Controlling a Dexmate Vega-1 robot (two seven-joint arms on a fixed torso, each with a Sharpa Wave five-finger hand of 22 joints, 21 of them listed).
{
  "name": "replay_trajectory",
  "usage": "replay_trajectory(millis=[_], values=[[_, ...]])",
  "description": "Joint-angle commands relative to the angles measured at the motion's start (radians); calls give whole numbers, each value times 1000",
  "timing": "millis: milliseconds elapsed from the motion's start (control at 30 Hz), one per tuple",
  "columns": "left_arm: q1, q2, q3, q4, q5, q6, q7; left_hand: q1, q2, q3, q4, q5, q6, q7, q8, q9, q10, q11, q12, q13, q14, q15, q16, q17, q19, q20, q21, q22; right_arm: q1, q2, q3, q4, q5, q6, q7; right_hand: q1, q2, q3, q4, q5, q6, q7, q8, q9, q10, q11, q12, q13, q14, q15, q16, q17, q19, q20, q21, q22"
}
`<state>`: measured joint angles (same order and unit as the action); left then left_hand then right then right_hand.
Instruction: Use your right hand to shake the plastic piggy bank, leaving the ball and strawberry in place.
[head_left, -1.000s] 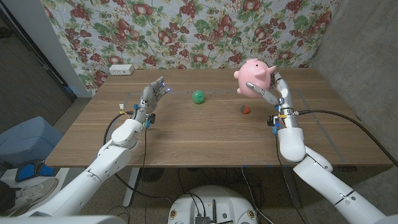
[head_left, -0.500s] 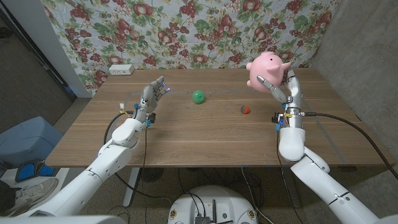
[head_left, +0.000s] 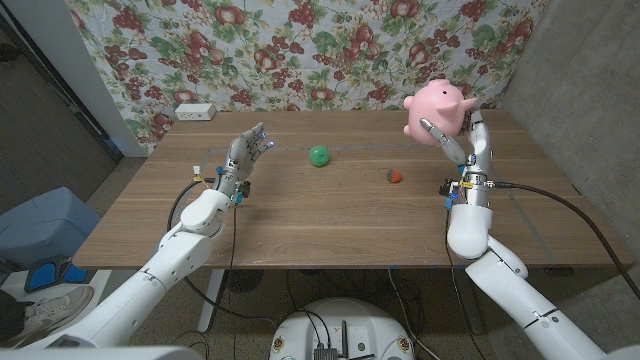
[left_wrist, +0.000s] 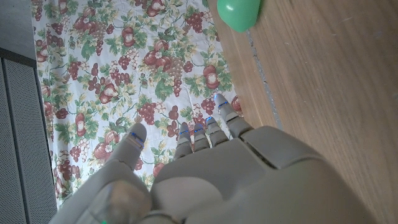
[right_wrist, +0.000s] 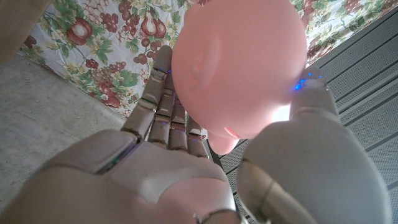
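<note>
Taking the green ball (head_left: 318, 155) as the landmark, near the middle of the wooden table (head_left: 300, 220): far off to its left, against the flowered cloth (head_left: 300, 40) at the table's back edge, lies a white power strip (head_left: 194, 111). Nearer the ball on that same side, the left hand (head_left: 243, 156) is raised above the table, released, its fingers apart and holding nothing; the left wrist view shows those fingers (left_wrist: 205, 127) reaching toward the cloth, with the ball (left_wrist: 241, 12) beyond them on the wood. To the ball's right, and a little closer to the robot, the small red strawberry (head_left: 395, 176) sits on the table, apart from the ball. Farther right again, well above the table, the right hand (head_left: 462, 140) grasps the pink plastic piggy bank (head_left: 438, 108), lifted clear of the table near its right back corner. In the right wrist view the fingers (right_wrist: 163, 93) cup the pig's (right_wrist: 239, 65) rounded body from one side and the thumb presses from the other.
</note>
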<state>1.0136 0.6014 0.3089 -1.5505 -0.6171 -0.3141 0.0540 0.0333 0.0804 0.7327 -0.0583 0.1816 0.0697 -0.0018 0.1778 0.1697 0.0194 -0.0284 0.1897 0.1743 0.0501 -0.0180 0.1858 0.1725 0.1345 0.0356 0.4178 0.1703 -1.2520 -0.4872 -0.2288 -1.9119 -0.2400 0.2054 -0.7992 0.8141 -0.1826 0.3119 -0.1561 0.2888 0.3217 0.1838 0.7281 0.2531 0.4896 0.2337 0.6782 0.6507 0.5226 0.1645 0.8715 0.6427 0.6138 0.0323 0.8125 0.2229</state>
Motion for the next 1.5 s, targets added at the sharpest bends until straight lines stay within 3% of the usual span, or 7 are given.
replay_trajectory(millis=[33, 233, 567, 1000, 1500], values=[[-12, -6, 1, 24, -10, -11, -16, -8, 35, 2, -7, 5, 6, -7, 4, 4, 0, -1, 2, 4, 9, 0, -2, 3, 8, -1, -4, 1, -3, -41, 1, -43, 2, -48, 81, 88, 146, 305, 2, 295, 669, -126, 63, 161, 544, -298, 159, 249, 390, -373, 148, 585, -40, -39, 8, 0], [-16, -8, 1, 35, -14, -15, -24, -9, 35, 2, -7, 5, 6, -8, 4, 4, 0, -1, 2, 4, 11, -1, -1, 3, 9, -1, -7, 1, -7, -122, 9, -123, 59, -163, 243, 86, 147, 306, 2, 296, 669, -128, 62, 161, 543, -299, 159, 250, 389, -374, 149, 584, -43, -40, 13, -1], [-14, -6, -1, 39, -18, -19, -28, -9, 35, 2, -7, 5, 7, -8, 4, 4, 1, -2, 2, 4, 10, -1, -2, 3, 11, 0, -11, 1, 4, -216, 2, -200, 126, -284, 397, 83, 147, 310, 1, 297, 669, -126, 60, 158, 542, -295, 155, 246, 387, -374, 150, 584, -49, -39, 22, -3], [0, 0, -6, 25, -18, -23, -24, -8, 36, 2, -8, 5, 8, -7, 4, 4, 0, -1, 2, 4, 10, 1, -2, 3, 13, 0, -16, 1, 14, -278, -13, -234, 167, -331, 453, 80, 146, 315, -1, 299, 670, -123, 60, 158, 545, -292, 154, 242, 385, -374, 151, 584, -55, -37, 33, -5], [5, 2, -6, 15, -14, -22, -19, -9, 36, 1, -8, 5, 8, -7, 4, 4, 0, -2, 2, 4, 10, 0, -2, 3, 16, 1, -23, 2, 9, -279, -21, -233, 152, -337, 395, 76, 146, 321, -2, 301, 669, -122, 61, 161, 545, -290, 155, 244, 384, -373, 154, 584, -60, -37, 49, -9]])
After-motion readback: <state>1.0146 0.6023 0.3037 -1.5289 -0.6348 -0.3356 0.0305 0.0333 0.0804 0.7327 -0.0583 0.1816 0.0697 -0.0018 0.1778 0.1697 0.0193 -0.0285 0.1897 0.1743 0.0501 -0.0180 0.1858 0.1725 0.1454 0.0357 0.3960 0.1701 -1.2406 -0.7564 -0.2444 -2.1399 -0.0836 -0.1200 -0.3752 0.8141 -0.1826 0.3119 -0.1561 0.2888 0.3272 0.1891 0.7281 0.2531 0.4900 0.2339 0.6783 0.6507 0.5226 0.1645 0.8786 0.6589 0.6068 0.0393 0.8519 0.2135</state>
